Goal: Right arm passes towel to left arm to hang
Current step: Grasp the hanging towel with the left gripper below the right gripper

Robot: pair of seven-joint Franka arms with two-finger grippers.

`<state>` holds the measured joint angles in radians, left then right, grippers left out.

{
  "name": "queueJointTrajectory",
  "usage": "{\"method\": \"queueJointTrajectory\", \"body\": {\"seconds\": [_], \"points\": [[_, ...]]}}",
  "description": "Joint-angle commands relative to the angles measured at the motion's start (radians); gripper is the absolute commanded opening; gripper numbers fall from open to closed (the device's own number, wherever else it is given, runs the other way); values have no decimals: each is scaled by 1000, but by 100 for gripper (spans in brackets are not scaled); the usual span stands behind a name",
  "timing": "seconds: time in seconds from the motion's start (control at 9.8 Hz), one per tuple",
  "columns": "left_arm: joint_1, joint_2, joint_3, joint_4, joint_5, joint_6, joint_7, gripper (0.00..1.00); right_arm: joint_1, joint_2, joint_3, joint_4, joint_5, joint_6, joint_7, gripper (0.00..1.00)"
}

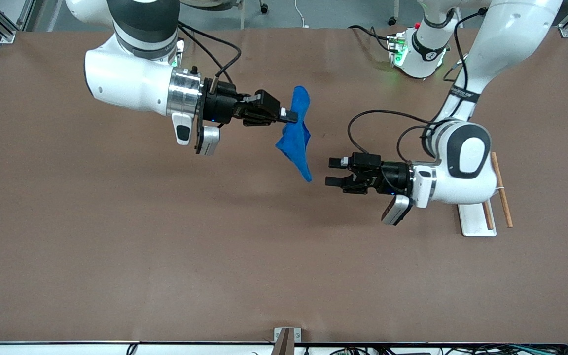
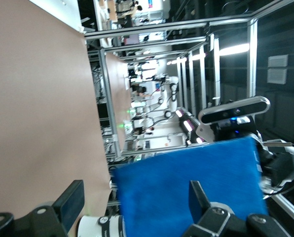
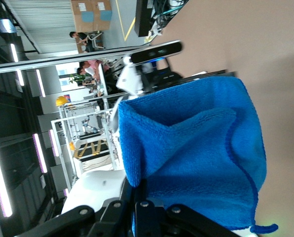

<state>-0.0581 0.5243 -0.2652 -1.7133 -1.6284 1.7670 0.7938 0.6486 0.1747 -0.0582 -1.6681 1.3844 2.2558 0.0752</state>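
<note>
One towel (image 1: 296, 130) hung in the air over the middle of the desk (image 1: 165, 246), pinched at its edge by the right hand (image 1: 289, 116), with its folds drooping below the fingers; the left hand (image 1: 334, 171) hovered just beside the towel's lower corner, its two fingers spread and not touching the cloth; two wooden sticks (image 1: 502, 189) lay on the desk beside a white base (image 1: 476, 219) toward the left arm's end.
</note>
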Motion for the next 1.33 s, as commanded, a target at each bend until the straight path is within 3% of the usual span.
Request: {"method": "queueJointTrajectory", "body": {"seconds": [0.0,0.41,0.82,0.92,1.22], "points": [[3,71,-25,-34,-109,-67,103,92,23,11,-9,27,39,33,12,0],[32,68,-31,-127,-145,-286,145,89,62,26,-9,31,58,80,12,0],[31,74,-32,-124,-195,-305,196,82,63,34,-9,33,56,80,12,0],[31,74,-35,-121,-197,-305,199,70,63,35,-9,33,56,80,12,0],[29,77,-35,-115,-199,-304,199,53,63,35,-9,33,56,80,12,1]]}}
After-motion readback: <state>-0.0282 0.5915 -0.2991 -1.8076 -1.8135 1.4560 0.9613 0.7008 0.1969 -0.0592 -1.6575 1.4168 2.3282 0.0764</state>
